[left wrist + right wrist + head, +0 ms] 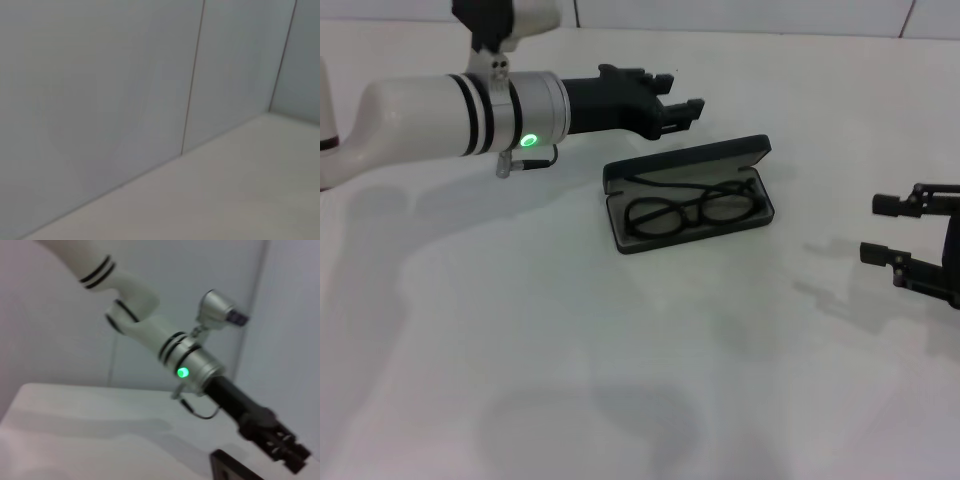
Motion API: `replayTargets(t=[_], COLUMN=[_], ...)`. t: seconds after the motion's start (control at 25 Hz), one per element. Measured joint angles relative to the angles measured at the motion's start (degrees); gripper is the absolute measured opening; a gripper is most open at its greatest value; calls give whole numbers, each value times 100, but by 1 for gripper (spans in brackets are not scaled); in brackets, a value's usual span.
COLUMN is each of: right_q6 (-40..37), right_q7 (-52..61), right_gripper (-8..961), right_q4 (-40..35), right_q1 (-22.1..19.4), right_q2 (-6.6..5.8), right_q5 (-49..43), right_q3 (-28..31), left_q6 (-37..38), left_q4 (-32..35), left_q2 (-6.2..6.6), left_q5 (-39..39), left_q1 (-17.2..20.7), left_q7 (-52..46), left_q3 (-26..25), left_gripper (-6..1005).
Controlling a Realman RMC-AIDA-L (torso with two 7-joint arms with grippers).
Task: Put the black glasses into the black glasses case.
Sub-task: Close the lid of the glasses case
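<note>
The black glasses lie inside the open black glasses case on the tabletop. The left tool hovers just behind the case, fingers parted and empty. The right tool sits well apart, seemingly open too.

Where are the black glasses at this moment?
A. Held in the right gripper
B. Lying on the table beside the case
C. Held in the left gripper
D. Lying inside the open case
D: in the head view the black glasses lie inside the black glasses case, lid open, and neither gripper touches them.

White table, pale panelled wall behind, seams possibly panel joints
</note>
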Motion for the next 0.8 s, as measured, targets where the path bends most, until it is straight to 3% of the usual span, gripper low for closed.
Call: replayTargets(t=[0.12, 0.36, 0.8], right_q6=[46, 87, 371], right_q7=[-108, -227, -231], right_gripper=[375, 548, 551], right_q4=[188, 269, 276], right_q1=[-2, 1, 76], right_q2=[14, 17, 11], right_q5=[-18, 4, -28], right_q3=[105, 123, 105], left_q6=[-262, -203, 63], left_q4=[12, 206, 676], left_q2=[-11, -3, -37], left_q5=[302, 727, 872], left_q1=[-72, -67, 357], left_q7=[-163, -174, 804], left_q3=[6, 5, -24], left_gripper=[562, 562, 563])
